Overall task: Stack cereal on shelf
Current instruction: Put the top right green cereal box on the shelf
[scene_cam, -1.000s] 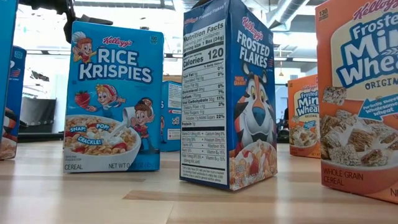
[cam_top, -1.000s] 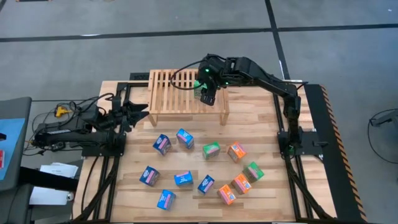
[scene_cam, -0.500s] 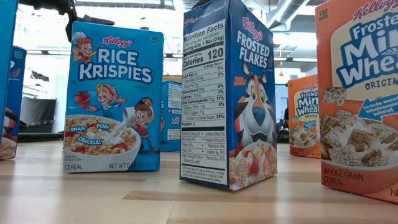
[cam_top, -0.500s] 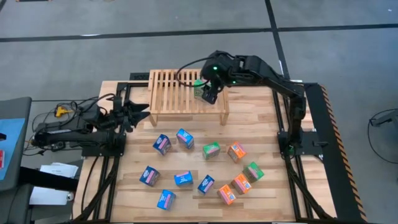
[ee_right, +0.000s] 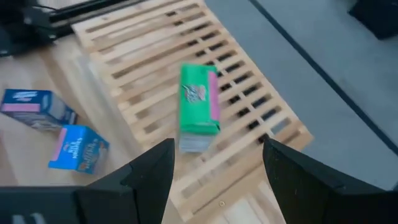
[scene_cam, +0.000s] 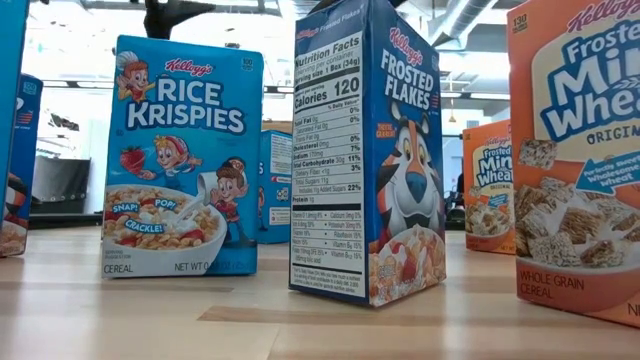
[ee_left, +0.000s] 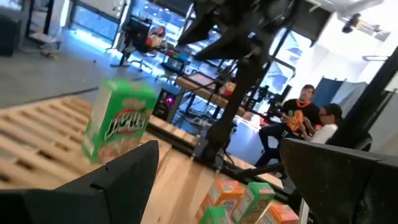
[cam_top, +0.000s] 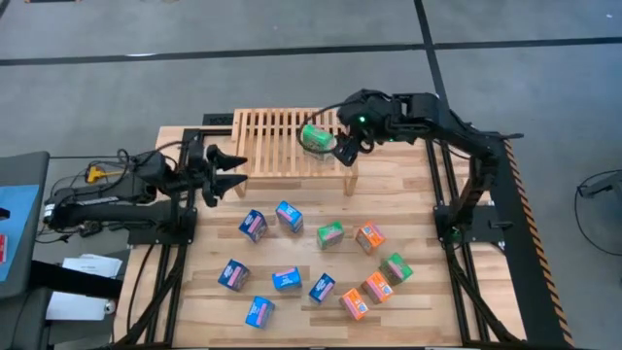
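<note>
A green cereal box stands upright by its bottom end on the right part of the light-wood slatted shelf at the table's far side. It also shows in the right wrist view as the green box and in the left wrist view as the green box. My right gripper hovers open just right of it, touching nothing. My left gripper is open, in the air off the shelf's left end. Several blue, green and orange cereal boxes lie scattered on the table's near half.
Dark metal frames run along the table's left and right sides. The shelf's left slats are bare. In the low view, a Rice Krispies box and a Frosted Flakes box stand close by. People sit in the room beyond.
My right gripper has drawn back from the green box toward the table's right edge and upward, rolling a little; the box stays standing on the shelf. My left gripper has risen and moved toward the shelf's left end.
</note>
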